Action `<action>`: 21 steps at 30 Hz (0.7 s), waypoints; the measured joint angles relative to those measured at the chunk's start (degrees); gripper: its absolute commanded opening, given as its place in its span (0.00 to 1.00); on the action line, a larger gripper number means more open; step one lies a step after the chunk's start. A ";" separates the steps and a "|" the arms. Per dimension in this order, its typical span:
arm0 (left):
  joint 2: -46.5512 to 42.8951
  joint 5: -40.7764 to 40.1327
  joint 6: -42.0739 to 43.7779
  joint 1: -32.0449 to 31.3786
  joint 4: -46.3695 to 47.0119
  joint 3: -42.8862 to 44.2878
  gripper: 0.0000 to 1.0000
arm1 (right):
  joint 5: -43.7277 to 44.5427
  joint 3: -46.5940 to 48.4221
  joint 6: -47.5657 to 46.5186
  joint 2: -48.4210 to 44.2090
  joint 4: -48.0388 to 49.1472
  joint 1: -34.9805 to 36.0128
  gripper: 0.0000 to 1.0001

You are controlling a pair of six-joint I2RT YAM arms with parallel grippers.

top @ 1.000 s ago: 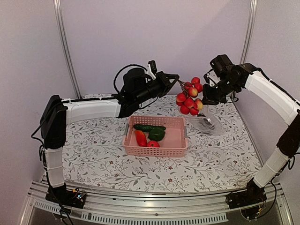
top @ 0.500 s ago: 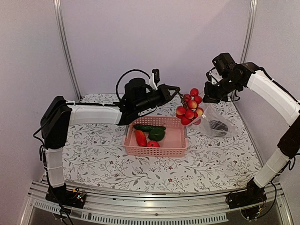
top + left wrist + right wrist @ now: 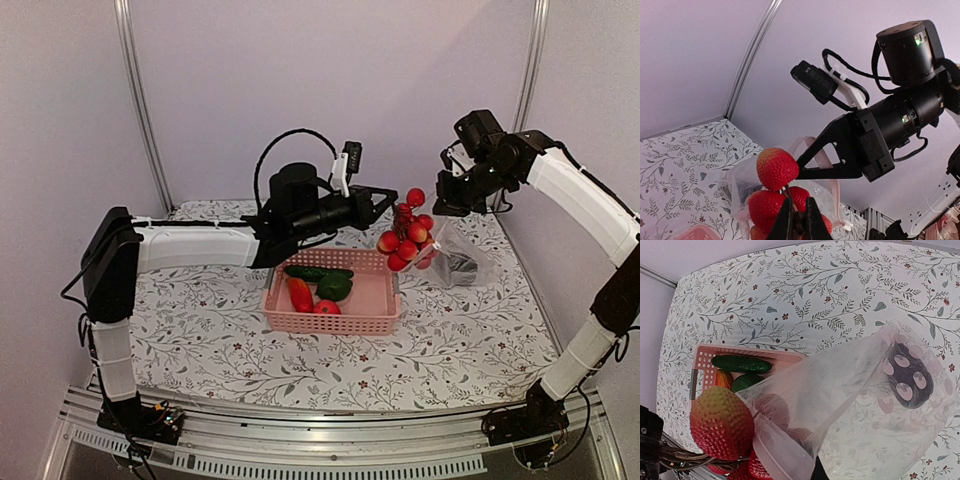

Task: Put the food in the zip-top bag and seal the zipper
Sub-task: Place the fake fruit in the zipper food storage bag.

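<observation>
Two containers: a pink slotted plastic basket (image 3: 330, 322) and a large clear crinkly plastic bag (image 3: 478, 250), both over the white floral tablecloth (image 3: 200, 320), the bag just right of the basket
Basket contents: four pieces, namely one long green cucumber (image 3: 318, 272) along the far side, one rounded green pepper (image 3: 334, 288) touching it, one long red-orange piece (image 3: 300, 294) on the left, and one round red piece (image 3: 326, 307) by the front wall
Bag contents: one dark purple eggplant (image 3: 460, 268) lying at the bottom; the mouth gapes, unsealed
Right claw (image 3: 445, 205): pressed together on the bag's upper edge, holding the mouth up off the cloth
Left claw (image 3: 388, 200): pinching the thin stem of the cluster of small red fruits (image 3: 408, 235), its fingers almost meeting
Cluster position: one bunch, hanging at the bag's mouth near the basket's far right corner; the fruits are too bunched for an exact count
Top view alone: both arms, the whole basket, the round red piece
Left wrist view alone: the stem caught between its dark fingertips (image 3: 786, 220), with the other arm's claw facing it behind the fruits
Right wrist view alone: pale round spots on the bag; the lower fruits seen through the bag's film, the top fruit outside it
</observation>
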 measured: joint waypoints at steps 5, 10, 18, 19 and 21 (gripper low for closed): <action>-2.38 -0.42 3.26 0.02 0.22 -0.55 0.00 | -0.02 0.00 -0.07 0.76 0.02 0.00 0.00; -3.63 0.57 5.14 0.02 1.90 -2.01 0.00 | -0.50 0.00 -0.04 1.55 0.07 -0.07 0.00; -3.30 -0.13 5.49 0.02 -2.23 -1.97 0.00 | -1.70 3.67 -0.04 3.58 -0.24 -0.11 0.00; -2.99 -0.68 5.49 0.02 -2.73 -1.86 0.00 | -1.81 4.20 -0.04 3.58 -0.28 -0.11 0.00; -2.05 -2.05 5.49 0.02 -3.80 -1.20 0.00 | -2.47 4.90 -0.04 3.58 -0.37 -0.11 0.00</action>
